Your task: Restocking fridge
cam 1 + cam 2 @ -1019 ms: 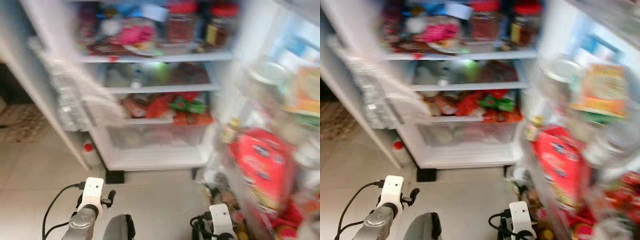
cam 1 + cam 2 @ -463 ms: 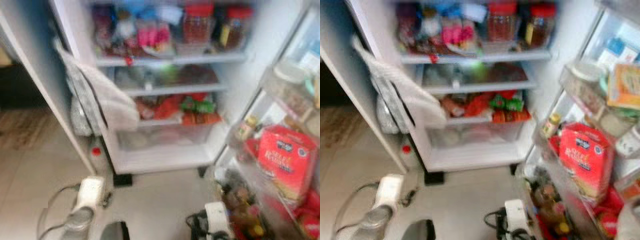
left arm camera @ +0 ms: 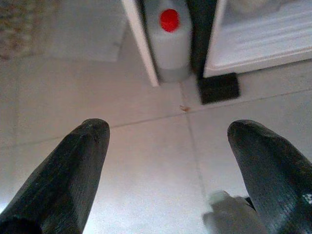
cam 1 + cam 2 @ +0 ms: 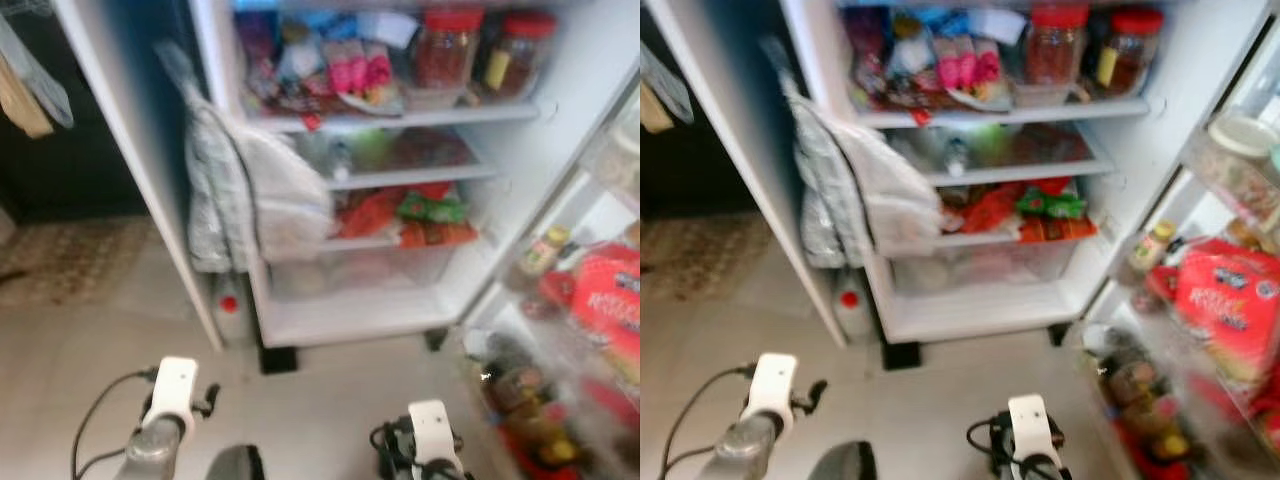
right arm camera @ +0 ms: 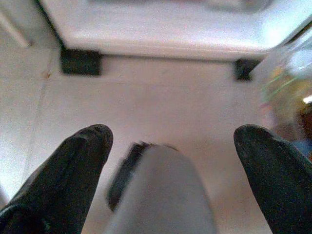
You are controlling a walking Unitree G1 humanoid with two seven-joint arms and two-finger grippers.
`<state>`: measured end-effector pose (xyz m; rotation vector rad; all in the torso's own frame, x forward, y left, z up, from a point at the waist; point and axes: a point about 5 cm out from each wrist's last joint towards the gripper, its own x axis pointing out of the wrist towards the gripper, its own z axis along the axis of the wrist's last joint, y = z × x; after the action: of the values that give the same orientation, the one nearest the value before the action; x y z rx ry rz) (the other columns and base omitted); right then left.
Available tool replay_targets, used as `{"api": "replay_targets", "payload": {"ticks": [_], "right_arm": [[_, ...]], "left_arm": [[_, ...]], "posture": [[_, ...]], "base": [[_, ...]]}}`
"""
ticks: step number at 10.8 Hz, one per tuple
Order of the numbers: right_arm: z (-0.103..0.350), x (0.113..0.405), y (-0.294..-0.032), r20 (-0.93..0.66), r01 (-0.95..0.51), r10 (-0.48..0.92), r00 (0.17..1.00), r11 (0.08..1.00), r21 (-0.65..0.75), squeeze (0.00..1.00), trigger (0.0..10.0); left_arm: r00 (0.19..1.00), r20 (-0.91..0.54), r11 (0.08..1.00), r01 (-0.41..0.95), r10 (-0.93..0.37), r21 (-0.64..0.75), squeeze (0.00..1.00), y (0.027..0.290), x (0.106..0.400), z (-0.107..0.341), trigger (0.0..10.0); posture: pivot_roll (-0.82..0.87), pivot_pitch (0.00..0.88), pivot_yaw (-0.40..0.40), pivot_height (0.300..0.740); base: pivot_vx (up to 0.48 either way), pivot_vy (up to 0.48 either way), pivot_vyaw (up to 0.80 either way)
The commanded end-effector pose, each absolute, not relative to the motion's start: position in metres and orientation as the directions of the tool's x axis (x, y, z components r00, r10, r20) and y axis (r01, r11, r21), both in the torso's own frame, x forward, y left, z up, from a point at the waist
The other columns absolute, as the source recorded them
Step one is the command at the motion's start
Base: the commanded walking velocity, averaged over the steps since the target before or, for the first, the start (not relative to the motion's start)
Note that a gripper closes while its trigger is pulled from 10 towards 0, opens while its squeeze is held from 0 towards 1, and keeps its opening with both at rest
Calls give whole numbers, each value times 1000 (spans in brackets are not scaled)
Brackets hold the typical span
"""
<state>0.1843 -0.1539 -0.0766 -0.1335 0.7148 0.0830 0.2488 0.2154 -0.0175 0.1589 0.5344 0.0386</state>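
you face open fridge (image 4: pixel 400 310), shelves packed: two red-lidded jars (image 4: pixel 445 55) on top shelf, red and green packets (image 4: pixel 420 215) lower, clear drawer (image 4: pixel 350 270) beneath. plastic bags (image 4: pixel 250 190) hang at fridge's left edge. white jug, red cap (image 3: pixel 168 36) on floor beside it. door rack on right holds red carton (image 4: pixel 1230 310). your left gripper (image 3: pixel 168 161) low over tiled floor (image 3: pixel 146 161), fingers spread, empty. right gripper (image 5: pixel 170 161) likewise, fingers apart, holding nothing.

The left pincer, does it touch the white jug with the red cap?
Apart. The left wrist view shows bare floor tiles between the open left pincer and the white jug.
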Motion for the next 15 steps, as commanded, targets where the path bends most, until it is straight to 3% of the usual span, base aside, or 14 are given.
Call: {"api": "replay_targets", "payload": {"ticks": [1,11,15], "right_arm": [[-89,161,-156,-730,-120,20,683,989,-86,0,10000],[-89,162,-156,-729,-121,19,684,989,-88,0,10000],[-89,162,-156,-730,-118,19,683,989,-85,0,10000]], "left_arm": [[851,-520,988,9,73,153,0,212,246,-21,10000],[851,-520,988,8,74,154,0,212,247,-21,10000],[784,-606,988,-50,131,149,0,229,241,-34,10000]], "posture": [[-123,91,33,610],[-121,79,33,610],[-117,69,33,610]], "base": [[0,375,0],[0,362,0],[0,0,0]]}}
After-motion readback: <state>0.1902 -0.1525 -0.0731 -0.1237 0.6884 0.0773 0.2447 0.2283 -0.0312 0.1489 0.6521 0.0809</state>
